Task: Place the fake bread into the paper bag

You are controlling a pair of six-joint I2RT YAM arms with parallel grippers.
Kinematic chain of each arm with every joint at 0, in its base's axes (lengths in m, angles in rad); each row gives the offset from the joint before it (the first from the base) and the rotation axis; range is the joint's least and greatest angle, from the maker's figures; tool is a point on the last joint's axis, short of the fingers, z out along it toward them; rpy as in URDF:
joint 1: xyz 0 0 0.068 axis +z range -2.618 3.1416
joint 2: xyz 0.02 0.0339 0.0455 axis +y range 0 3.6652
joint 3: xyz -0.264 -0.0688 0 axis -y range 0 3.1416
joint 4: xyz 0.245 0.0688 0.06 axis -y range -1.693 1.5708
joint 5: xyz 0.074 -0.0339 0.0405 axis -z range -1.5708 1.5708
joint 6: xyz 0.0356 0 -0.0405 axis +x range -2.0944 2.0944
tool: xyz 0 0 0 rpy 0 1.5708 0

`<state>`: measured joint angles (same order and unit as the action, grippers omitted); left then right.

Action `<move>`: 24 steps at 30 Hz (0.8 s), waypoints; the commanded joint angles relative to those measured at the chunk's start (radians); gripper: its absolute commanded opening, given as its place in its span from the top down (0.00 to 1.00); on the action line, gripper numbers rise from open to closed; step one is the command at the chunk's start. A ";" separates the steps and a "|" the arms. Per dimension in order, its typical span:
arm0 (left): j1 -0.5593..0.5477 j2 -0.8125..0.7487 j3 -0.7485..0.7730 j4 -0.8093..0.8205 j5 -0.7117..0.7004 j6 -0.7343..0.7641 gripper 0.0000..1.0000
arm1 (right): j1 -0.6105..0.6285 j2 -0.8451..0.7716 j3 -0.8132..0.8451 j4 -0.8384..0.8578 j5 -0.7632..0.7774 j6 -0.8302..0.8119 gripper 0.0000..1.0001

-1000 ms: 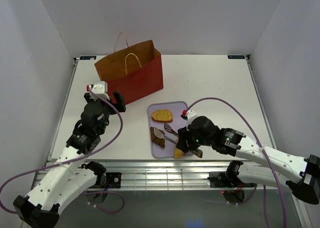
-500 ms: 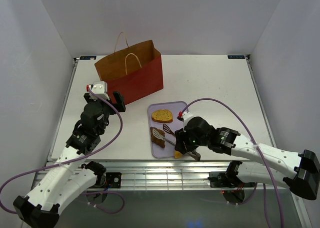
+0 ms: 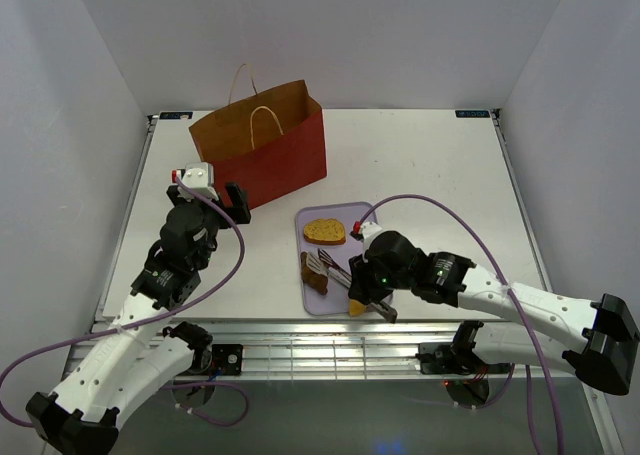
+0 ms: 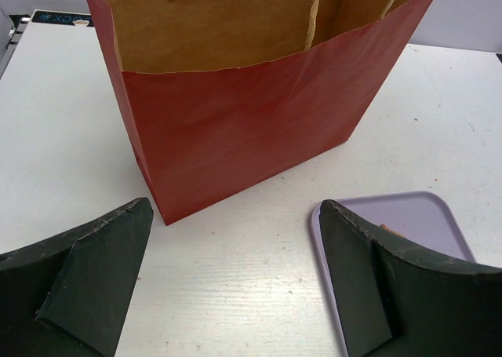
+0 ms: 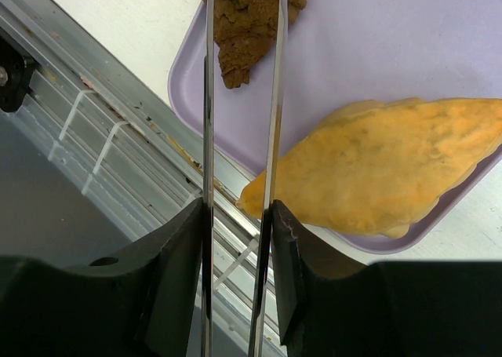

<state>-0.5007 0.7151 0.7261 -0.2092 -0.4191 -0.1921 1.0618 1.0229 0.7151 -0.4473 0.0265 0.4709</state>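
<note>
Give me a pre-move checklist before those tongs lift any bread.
1. Right claw shut on the tongs: ok.
2. Tongs lined up over the brown bread: not ok, one arm is over it and the other past its edge.
3. Tongs closed on that bread: cannot tell, the tips run out of the wrist view.
4. Bag upright, mouth open: ok.
5. Left claw out of the way: ok, open and short of the bag.
6. Wedge fully on the tray: not ok, it overhangs the near rim.
</note>
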 commanded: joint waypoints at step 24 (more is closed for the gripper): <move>-0.004 -0.016 -0.004 0.004 -0.004 0.000 0.02 | 0.006 -0.043 0.185 -0.106 0.113 -0.070 0.75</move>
<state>-0.5007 0.7097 0.7261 -0.2092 -0.4191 -0.1921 1.0618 1.0107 0.8284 -0.5255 0.0875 0.4534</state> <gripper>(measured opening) 0.979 0.281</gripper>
